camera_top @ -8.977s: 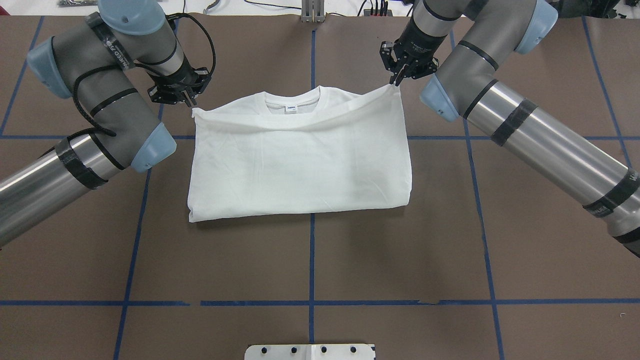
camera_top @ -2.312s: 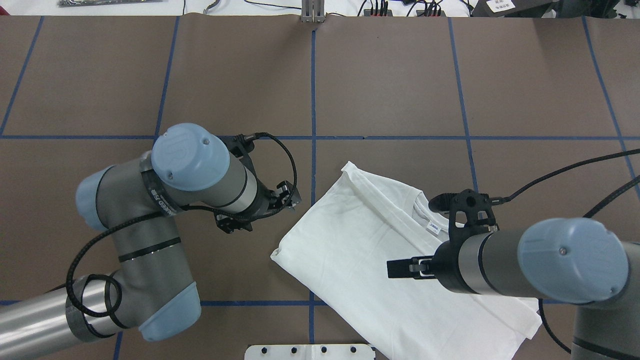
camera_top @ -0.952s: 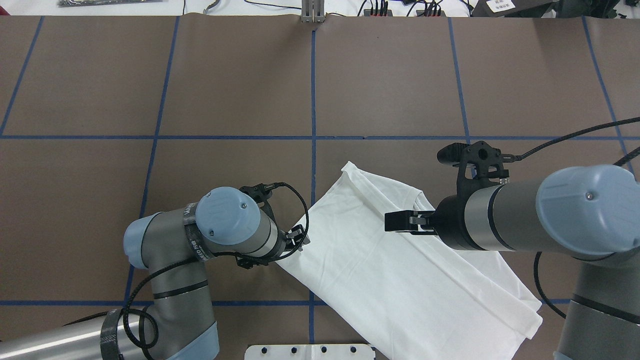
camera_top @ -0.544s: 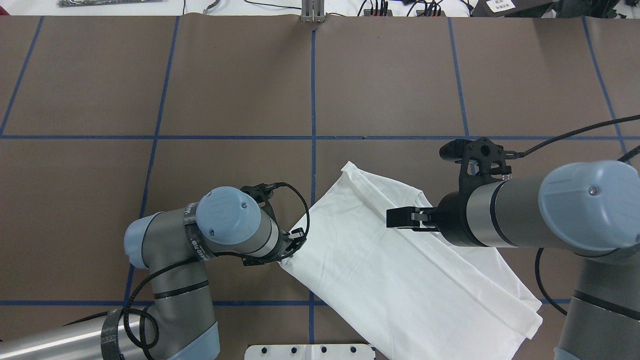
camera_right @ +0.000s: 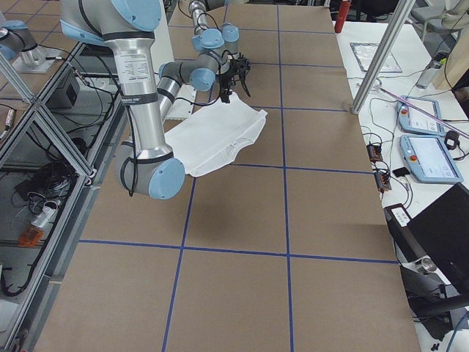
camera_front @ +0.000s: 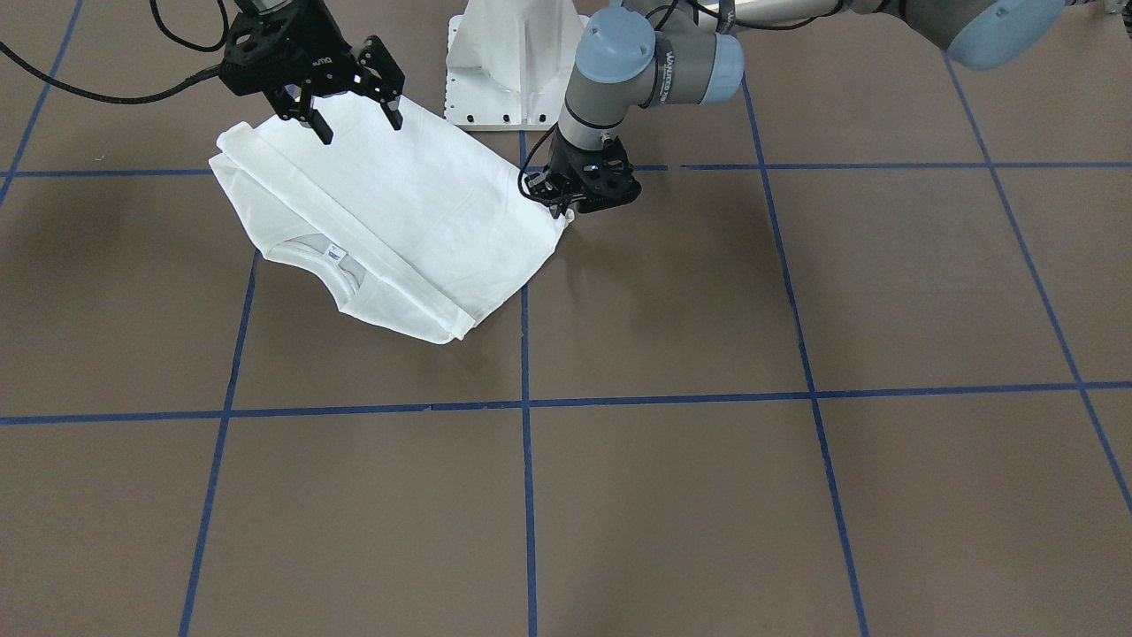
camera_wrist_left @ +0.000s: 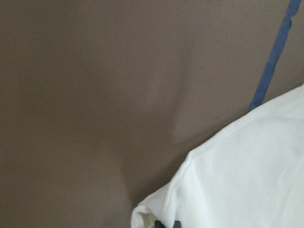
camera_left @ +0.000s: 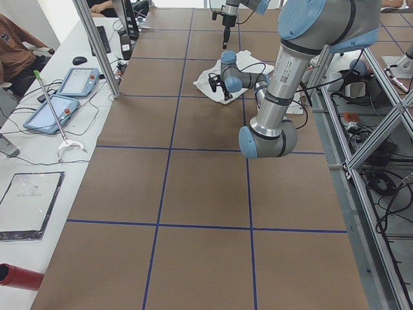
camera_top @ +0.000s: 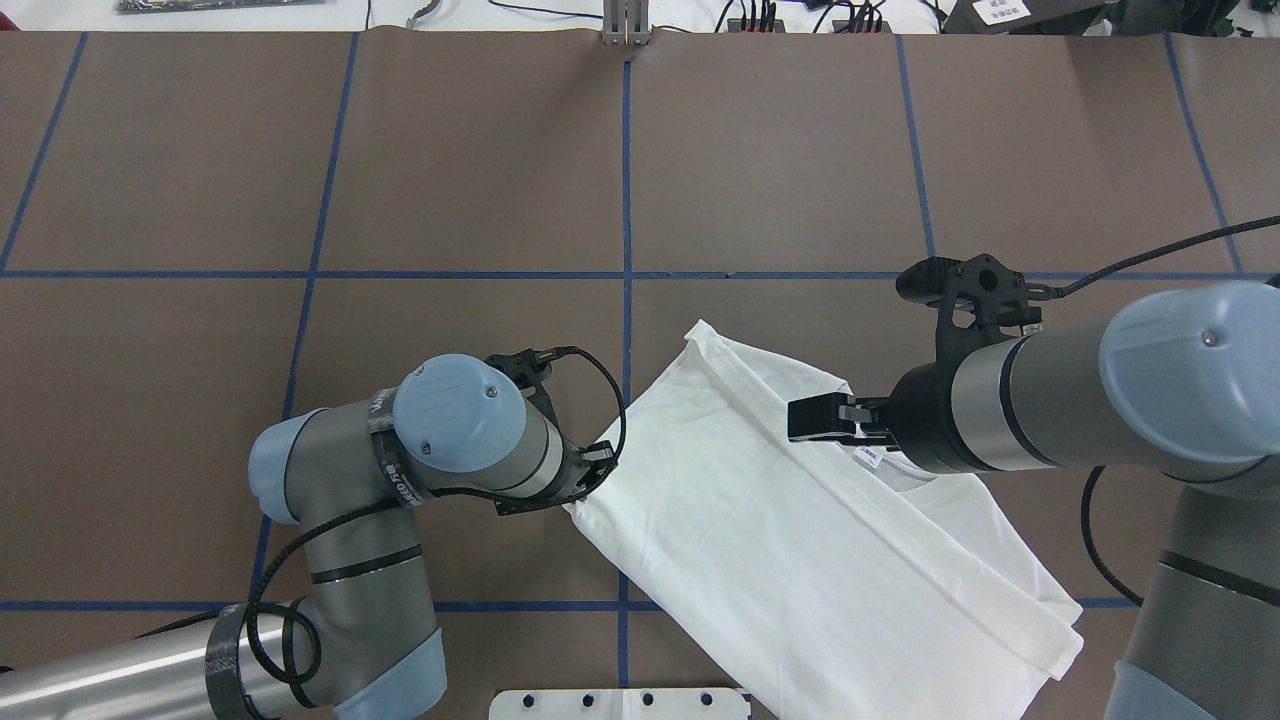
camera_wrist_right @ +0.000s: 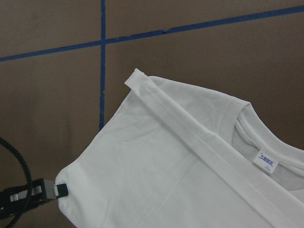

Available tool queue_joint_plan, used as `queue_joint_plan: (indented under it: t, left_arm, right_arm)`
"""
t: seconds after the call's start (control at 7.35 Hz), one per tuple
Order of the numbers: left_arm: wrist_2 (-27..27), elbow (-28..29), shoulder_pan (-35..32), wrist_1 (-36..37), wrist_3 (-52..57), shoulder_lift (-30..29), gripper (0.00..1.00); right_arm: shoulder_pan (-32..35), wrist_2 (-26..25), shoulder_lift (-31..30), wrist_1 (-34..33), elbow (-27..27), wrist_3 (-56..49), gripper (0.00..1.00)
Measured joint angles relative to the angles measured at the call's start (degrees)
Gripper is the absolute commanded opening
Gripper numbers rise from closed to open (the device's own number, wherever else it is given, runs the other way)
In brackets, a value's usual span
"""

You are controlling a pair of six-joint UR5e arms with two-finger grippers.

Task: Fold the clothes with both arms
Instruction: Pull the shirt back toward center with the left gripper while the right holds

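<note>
- The left hand (camera_top: 597,470) sits low on the bench (camera_top: 450,150). Its fingers are pinched narrow on one corner of the white T-shirt (camera_top: 800,560). The left wrist view shows that corner bunched up between the dark fingertips.
- A blue tape line (camera_top: 627,200) runs just beside this hand and passes under the cloth close to the pinched corner.
- From the left hand the folded T-shirt stretches slantwise across the bench to the right hand and on past it. It lies flat apart from the gripped corner.
- A long folded band of cloth runs along the shirt's edge farthest from the left hand and passes right below the right hand.
- Beside that band, the ribbed collar (camera_wrist_right: 275,137) and the small neck label (camera_top: 868,455) show, close under the right hand.
- The right hand (camera_front: 356,124) hangs above the shirt with its two fingers spread wide and nothing between them. The front view shows both fingertips pointing down at the cloth.
</note>
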Motion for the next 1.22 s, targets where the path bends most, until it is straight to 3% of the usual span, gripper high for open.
queue_joint_plan:
  t: [0.68,0.95,1.22]
  left_arm:
    - [1.27,2.78,-12.50,4.01,3.26,-0.37,0.00]
    - [3.73,7.94,-15.80,2.72,7.91,-2.78,0.00]
    - [7.00,15.58,-17.28,-3.95,9.88,-6.85,0.00]
  right_arm:
    - [2.29,1.99,0.10,-0.01,-0.37,-0.22,1.00]
    - [2.57,2.12,0.21,0.07,-0.67,-0.16,1.00]
    - [3.01,2.13,0.25,0.15,-0.93,-0.15,1.00]
